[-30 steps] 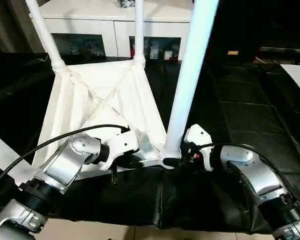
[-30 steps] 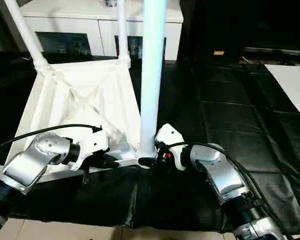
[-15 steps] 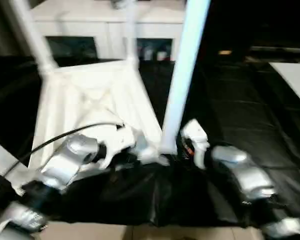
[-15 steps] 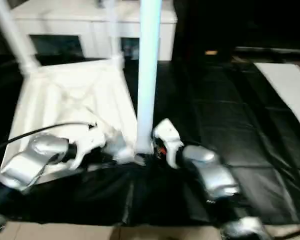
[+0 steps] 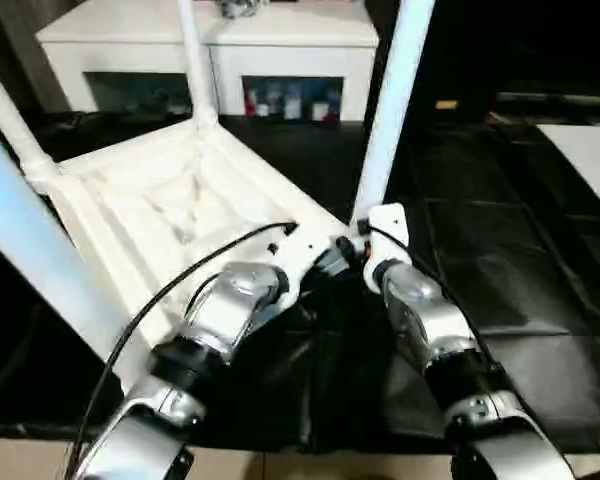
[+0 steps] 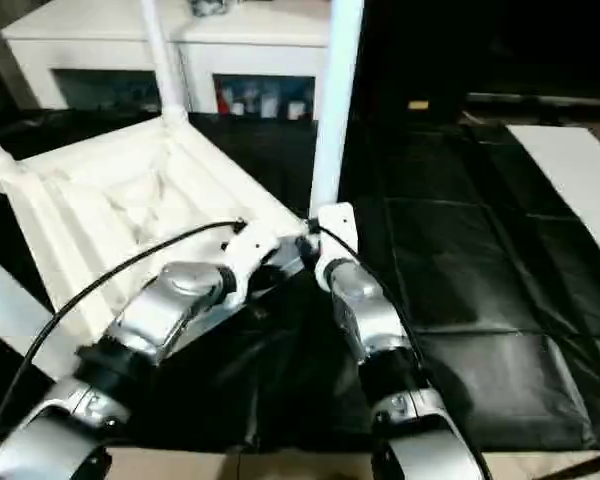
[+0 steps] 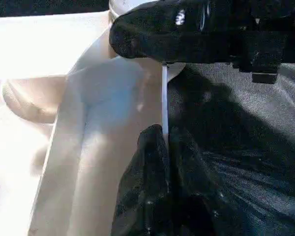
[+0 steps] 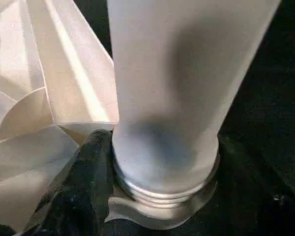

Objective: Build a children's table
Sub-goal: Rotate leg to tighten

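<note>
White plastic table top (image 5: 170, 210) is lying upside down on a black mat (image 5: 500, 260), ribbed underside up, with legs screwed in and standing upright. Near-right corner leg (image 5: 385, 120) rises just beyond both grippers; far legs (image 5: 195, 60) and (image 5: 10, 125) are cut off at the frame top, and a fourth leg (image 5: 40, 260) crosses the near left, blurred.

Key relation: the leg's long axis is vertical, base socket directly ahead of the right gripper (image 5: 355, 250), which is the nearer arm for that leg. In the right wrist view the leg base (image 8: 164, 162) is seen with thread rings still exposed above the socket flange (image 8: 157, 214), so the leg is judged not fully seated. One black finger (image 8: 73, 191) is seen touching the base beside the collar; the opposite finger is hidden, so whether the right gripper is pinching the leg cannot be told.

Left gripper (image 5: 320, 262) is at the same corner; in the left wrist view its fingers (image 7: 152, 196) are pressed together on the thin rim of the table top (image 7: 164, 105), holding it.

Hidden: the corner socket is blocked in the head views by both wrists; the cabinet (image 5: 290, 50) behind is partly cut off.
</note>
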{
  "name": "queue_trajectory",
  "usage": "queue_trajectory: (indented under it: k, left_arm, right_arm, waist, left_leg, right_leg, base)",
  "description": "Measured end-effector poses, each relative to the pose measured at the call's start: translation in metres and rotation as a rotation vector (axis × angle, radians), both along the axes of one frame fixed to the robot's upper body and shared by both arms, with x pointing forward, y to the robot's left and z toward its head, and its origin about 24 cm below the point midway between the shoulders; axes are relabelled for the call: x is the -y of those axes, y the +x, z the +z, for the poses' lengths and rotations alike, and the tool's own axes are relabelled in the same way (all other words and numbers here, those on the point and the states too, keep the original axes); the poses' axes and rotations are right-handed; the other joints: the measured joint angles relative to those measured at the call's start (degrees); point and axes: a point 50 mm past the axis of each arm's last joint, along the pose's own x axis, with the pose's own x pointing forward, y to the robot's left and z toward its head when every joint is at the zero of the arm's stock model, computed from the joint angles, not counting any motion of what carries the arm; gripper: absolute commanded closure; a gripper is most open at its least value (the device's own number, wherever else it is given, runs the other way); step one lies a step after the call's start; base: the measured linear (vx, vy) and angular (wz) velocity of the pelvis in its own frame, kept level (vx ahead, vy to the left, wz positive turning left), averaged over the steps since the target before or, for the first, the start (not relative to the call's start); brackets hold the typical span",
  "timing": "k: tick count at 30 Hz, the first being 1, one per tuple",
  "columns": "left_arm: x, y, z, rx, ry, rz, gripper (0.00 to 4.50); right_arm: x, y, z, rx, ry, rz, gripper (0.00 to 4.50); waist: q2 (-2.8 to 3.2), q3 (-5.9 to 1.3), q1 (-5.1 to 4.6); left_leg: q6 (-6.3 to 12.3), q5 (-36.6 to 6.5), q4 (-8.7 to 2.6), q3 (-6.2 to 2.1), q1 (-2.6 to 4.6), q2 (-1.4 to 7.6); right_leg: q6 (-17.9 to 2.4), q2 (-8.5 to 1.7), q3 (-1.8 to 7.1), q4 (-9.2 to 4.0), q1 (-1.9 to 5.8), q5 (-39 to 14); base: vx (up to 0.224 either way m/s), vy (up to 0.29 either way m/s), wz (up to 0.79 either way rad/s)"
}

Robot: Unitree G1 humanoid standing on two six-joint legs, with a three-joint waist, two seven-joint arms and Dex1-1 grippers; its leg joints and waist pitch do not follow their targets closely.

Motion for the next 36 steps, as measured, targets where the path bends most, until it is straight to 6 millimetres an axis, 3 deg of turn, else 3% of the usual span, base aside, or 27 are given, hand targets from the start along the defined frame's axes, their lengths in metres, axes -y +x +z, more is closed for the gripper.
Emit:
queue_trajectory:
  k: [2, 3, 4, 8, 12, 17, 20, 24, 30, 35, 36]
  left_arm:
    - [-0.002, 0.000, 0.000, -0.002, 0.009, -0.007, 4.50]
    - [-0.003, 0.000, 0.000, -0.005, 0.013, -0.011, 4.50]
    - [-0.004, 0.000, 0.001, -0.006, 0.015, -0.014, 4.50]
    - [-0.010, -0.001, 0.002, -0.006, 0.026, -0.036, 4.50]
    - [-0.027, -0.006, 0.002, -0.001, 0.053, -0.088, 4.50]
    - [-0.049, -0.016, 0.004, -0.014, 0.074, -0.186, 4.50]
    - [-0.065, -0.022, 0.006, -0.033, 0.081, -0.270, 4.50]
    - [-0.071, -0.033, 0.007, -0.075, 0.053, -0.376, 4.50]
    - [-0.065, -0.041, 0.009, -0.110, 0.046, -0.468, 4.50]
    - [-0.065, -0.041, 0.009, -0.112, 0.046, -0.478, 4.50]
    - [-0.065, -0.041, 0.009, -0.112, 0.047, -0.478, 4.50]
  right_arm:
    - [0.000, 0.000, 0.000, 0.001, 0.010, 0.010, 1.84]
    - [-0.001, 0.000, 0.000, 0.003, 0.013, 0.015, 1.28]
    - [-0.001, -0.001, 0.000, 0.005, 0.016, 0.019, 1.14]
    - [0.000, -0.006, 0.002, 0.017, 0.050, 0.062, 0.94]
    - [0.015, -0.012, 0.015, 0.041, 0.017, 0.189, 0.58]
    - [0.052, -0.033, 0.024, 0.012, -0.077, 0.454, 0.58]
    - [0.065, -0.049, 0.020, -0.035, -0.088, 0.596, 0.58]
    - [0.059, -0.056, 0.018, -0.046, -0.089, 0.694, 0.58]
    - [0.047, -0.059, 0.019, -0.041, -0.049, 0.778, 0.58]
    - [0.042, -0.056, 0.025, -0.011, -0.066, 0.816, 0.58]
    - [0.043, -0.056, 0.024, -0.018, -0.066, 0.814, 0.82]
  waist:
    - [0.00, 0.00, 0.02]
    - [0.01, 0.01, -0.04]
    - [0.01, 0.01, -0.05]
    - [0.03, 0.03, -0.25]
    - [0.01, 0.05, -0.33]
    - [0.11, 0.10, 0.42]
    - [0.23, 0.16, 0.25]
    - [0.39, 0.27, 0.60]
    - [0.42, 0.29, 2.35]
    - [0.41, 0.29, 2.45]
    - [0.41, 0.29, 2.43]
  left_leg:
    - [0.00, 0.00, -0.01, 0.00, 0.00, 0.02]
    - [0.00, 0.00, -0.03, 0.00, -0.01, 0.02]
    - [0.00, 0.00, -0.05, 0.00, -0.01, 0.02]
    - [0.00, 0.00, -0.14, 0.01, -0.03, 0.05]
    - [-0.01, 0.00, -0.15, 0.00, 0.00, 0.14]
    - [-0.02, -0.01, -0.18, 0.01, 0.01, 0.14]
    - [-0.02, -0.01, -0.26, 0.02, 0.02, 0.16]
    - [-0.02, -0.01, -0.25, 0.03, 0.02, 0.18]
    - [0.11, -0.03, -0.14, 0.18, -0.03, 0.16]
    - [0.12, -0.02, -0.11, 0.17, -0.02, 0.16]
    - [0.11, -0.02, -0.11, 0.17, -0.02, 0.16]
  right_leg:
    - [0.00, 0.01, -0.01, 0.01, -0.02, 0.00]
    - [0.00, 0.01, -0.02, 0.01, -0.03, 0.00]
    - [0.01, 0.01, -0.02, 0.00, -0.04, 0.00]
    - [0.02, 0.04, -0.04, -0.01, -0.09, -0.01]
    - [0.02, 0.12, -0.06, -0.01, -0.09, -0.01]
    - [0.03, 0.11, -0.06, -0.13, -0.02, -0.02]
    - [0.03, 0.14, -0.06, -0.16, -0.05, -0.02]
    - [0.02, 0.14, -0.07, -0.18, -0.10, -0.02]
    - [0.01, -0.02, -0.09, -0.27, -0.11, -0.03]
    - [0.01, -0.03, -0.10, -0.23, -0.09, -0.03]
    - [0.01, -0.03, -0.10, -0.23, -0.09, -0.03]
  base:
    - [0.000, 0.000, 0.00]
    - [0.000, 0.000, 0.00]
    - [0.000, 0.000, 0.00]
    - [0.000, 0.000, 0.00]
    - [0.000, 0.000, 0.00]
    - [0.000, 0.000, 0.00]
    - [0.000, 0.000, 0.00]
    - [0.000, 0.000, 0.00]
    - [0.000, 0.000, 0.00]
    - [0.000, 0.000, 0.00]
    - [0.000, 0.000, 0.00]
